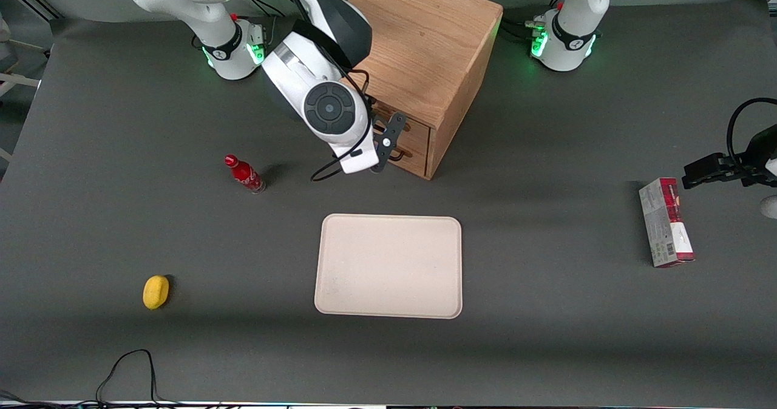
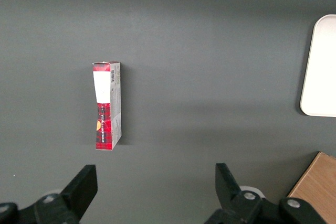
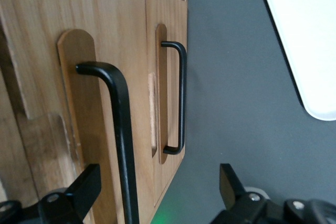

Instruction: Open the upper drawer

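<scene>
Found the black two-finger gripper (image 1: 388, 145) spread wide and empty before the light oak upper drawer (image 1: 417, 132), upper middle of the front frame.
Risked slipping off the thin black wire handle (image 3: 122, 129) if closed off-centre, or catching the identical lower drawer (image 3: 169, 19). Showed the handle between the fingers only from the right wrist; hid it from the front.

The working arm covers most of the upper drawer (image 1: 408, 125) in the front view, so only a corner of its front shows beside the claw (image 1: 388, 144). In the right wrist view the upper drawer's handle (image 3: 118, 129) is cut off by the frame edge. The tray (image 3: 304, 35) is also cropped there.
</scene>
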